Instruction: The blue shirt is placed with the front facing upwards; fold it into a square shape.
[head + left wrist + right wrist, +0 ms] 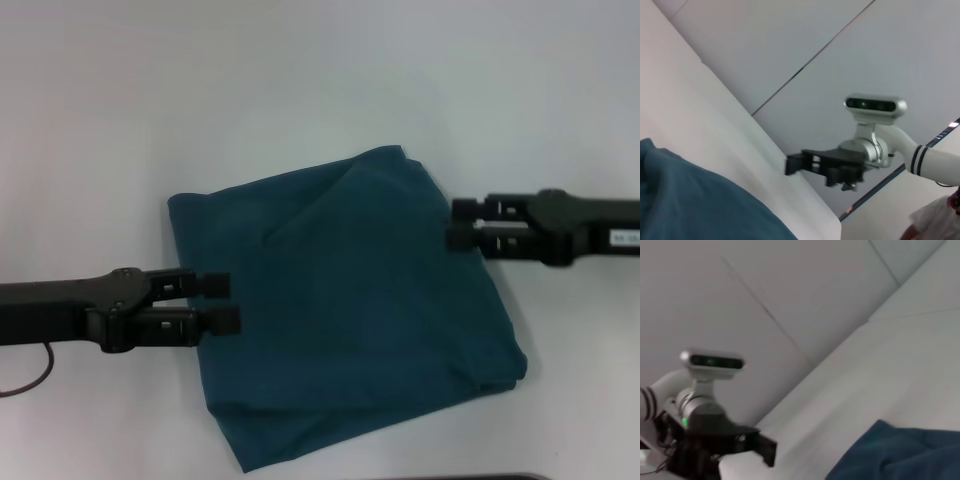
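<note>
Two grippers flank the blue shirt [350, 310], folded near-square on the table [300, 70] | left gripper [222, 302] spread at its edge, right gripper [460, 223] likewise, both empty | risk: your retreating fingers snag cloth, dragging layers askew.

A plain white worktop [300, 70] fills the head view, evenly lit, with a dark edge at 6 o'clock. The wrist views show pale grey wall panels [790, 45] split by thin dark seams, rising behind the worktop's far edge.
</note>
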Tool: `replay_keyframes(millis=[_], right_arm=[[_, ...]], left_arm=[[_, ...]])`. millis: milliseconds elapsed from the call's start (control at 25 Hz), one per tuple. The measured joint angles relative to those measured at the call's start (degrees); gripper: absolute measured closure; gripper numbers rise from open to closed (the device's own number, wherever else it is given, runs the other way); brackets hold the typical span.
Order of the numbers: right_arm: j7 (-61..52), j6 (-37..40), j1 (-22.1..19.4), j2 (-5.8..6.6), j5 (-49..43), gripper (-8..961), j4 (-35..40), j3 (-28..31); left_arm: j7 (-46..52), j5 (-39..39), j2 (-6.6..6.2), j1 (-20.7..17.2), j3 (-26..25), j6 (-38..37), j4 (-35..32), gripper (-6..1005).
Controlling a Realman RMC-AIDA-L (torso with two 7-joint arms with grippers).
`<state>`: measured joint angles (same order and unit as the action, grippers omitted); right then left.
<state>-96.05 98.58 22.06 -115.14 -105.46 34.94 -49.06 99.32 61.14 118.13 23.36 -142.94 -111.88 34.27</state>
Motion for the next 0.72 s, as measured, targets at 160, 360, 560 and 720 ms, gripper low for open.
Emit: replay_keyframes(millis=[160, 360, 560, 720], right_arm=[[0.12, 2.33, -2.77, -0.34, -0.04, 309, 1.98, 0.12], [0.08, 5.14, -4.67, -0.49, -0.08, 224, 4.20, 0.92], [0.37, 5.90, -4.56, -0.29, -0.38, 180, 4.35, 1.61], [0.61, 5.88, -4.12, -0.12, -0.87, 182, 4.35, 1.62]], left_arm=[[0.13, -0.44, -0.43, -0.27, 0.28, -0.59, 0.00, 103], [0.16, -0.47, -0.97, -0.51, 0.42, -1.31, 0.00, 102], [0.17, -0.50, -1.00, -0.19, 0.83, -1.55, 0.00, 102], [0.17, -0.50, -0.95, 0.03, 0.98, -1.54, 0.00, 102]])
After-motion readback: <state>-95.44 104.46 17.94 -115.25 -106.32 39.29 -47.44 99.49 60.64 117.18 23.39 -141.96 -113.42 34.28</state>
